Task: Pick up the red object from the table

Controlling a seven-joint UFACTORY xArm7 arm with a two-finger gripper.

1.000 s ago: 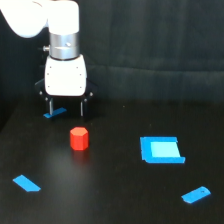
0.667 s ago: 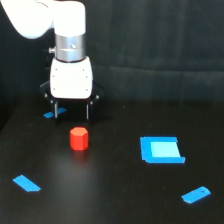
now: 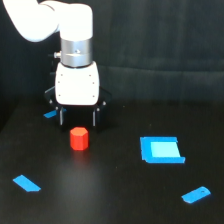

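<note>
The red object (image 3: 79, 138) is a small stubby red-orange prism standing on the black table (image 3: 115, 195), left of centre in the exterior view. My gripper (image 3: 78, 118) hangs from the white arm just above and behind it, fingers pointing down. The two dark fingers (image 3: 61, 117) stand apart, so the gripper is open, with nothing between them. The red object sits just below the gap between the fingertips, free of them.
A flat blue square piece (image 3: 161, 150) lies toward the exterior view's right. A small blue piece (image 3: 196, 194) is at the lower right, another (image 3: 26, 183) at the lower left, and a blue bit (image 3: 50, 114) shows behind the gripper.
The gripper has moved toward the exterior view's right and nearer the red object, now almost over it. The red object and blue pieces have not moved.
</note>
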